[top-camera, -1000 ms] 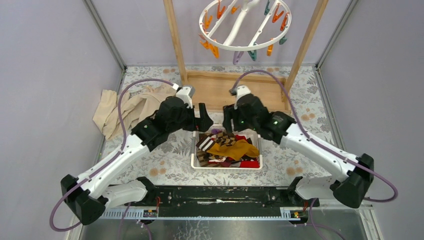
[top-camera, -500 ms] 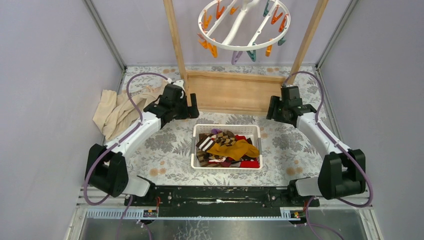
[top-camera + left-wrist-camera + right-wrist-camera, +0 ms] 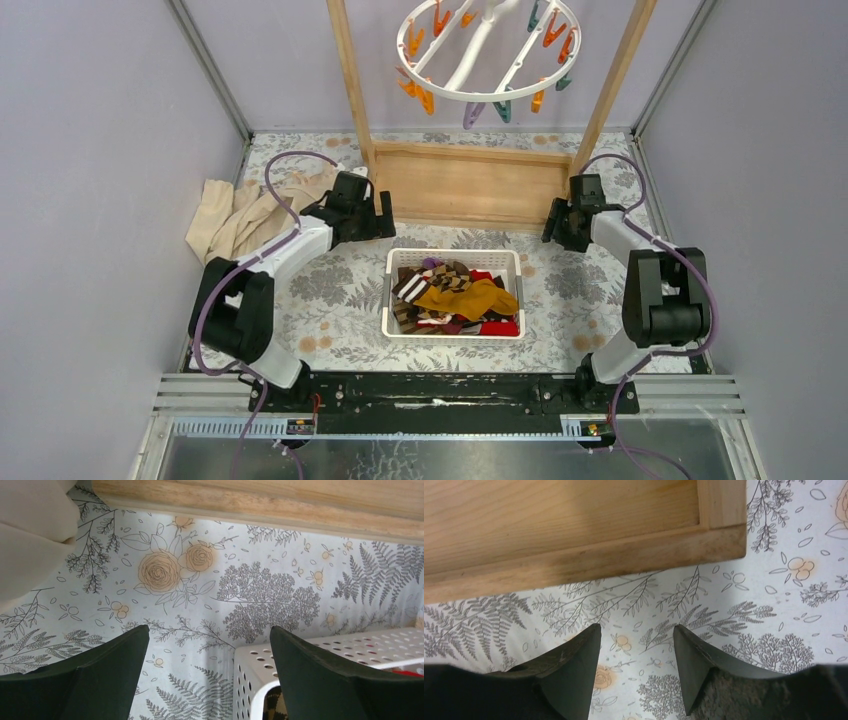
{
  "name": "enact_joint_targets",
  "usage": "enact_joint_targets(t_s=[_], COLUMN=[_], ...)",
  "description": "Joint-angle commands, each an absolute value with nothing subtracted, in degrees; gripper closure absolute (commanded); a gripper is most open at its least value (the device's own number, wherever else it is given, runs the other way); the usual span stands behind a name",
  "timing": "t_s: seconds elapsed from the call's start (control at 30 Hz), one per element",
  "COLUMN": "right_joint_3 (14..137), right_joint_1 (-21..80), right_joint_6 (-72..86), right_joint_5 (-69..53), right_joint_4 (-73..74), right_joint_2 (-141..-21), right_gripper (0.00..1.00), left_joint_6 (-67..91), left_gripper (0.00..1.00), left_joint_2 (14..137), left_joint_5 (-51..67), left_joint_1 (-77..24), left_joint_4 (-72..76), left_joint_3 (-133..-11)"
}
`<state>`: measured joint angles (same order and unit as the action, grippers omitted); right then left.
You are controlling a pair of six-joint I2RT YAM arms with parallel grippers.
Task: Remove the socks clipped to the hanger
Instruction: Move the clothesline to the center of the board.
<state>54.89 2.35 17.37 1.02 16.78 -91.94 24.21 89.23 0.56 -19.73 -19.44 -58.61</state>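
While the left gripper (image 3: 209, 630) is gaping wide, the right gripper (image 3: 636, 627) is gaping narrower. Only overhead is showing one hanger (image 3: 470, 62) beyond both.

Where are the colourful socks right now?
In the overhead view, the socks lie piled in the white basket at the middle of the table, just in front of the wooden rack base.

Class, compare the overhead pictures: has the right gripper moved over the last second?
Yes. The right gripper has swung right, away from the white basket, to the right corner of the wooden rack base.
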Motion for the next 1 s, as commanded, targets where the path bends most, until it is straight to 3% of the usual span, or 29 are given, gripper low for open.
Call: enact_joint_targets(t_s=[0.0, 0.7, 0.97], right_joint_3=[59.2, 77.6, 61.1], right_joint_1=[0.7, 0.4, 3.0], right_joint_6=[17.3, 18.4, 18.0], right_joint_5=[3.1, 2.1, 1.0], right_joint_4=[14.2, 16.5, 14.0], right_joint_2=[-94.6, -108.8, -88.4], right_gripper=[0.38, 0.39, 0.41], left_joint_6=[25.4, 25.8, 26.4], left_gripper=[0.02, 0.02, 0.02], left_joint_2=[90.8, 98.2, 89.3], left_joint_5=[-2.0, -3.9, -2.0], left_joint_1=[-19.5, -19.4, -20.3], left_joint_4=[-14.3, -10.9, -15.7], left_joint_3=[-58.7, -62.1, -61.3])
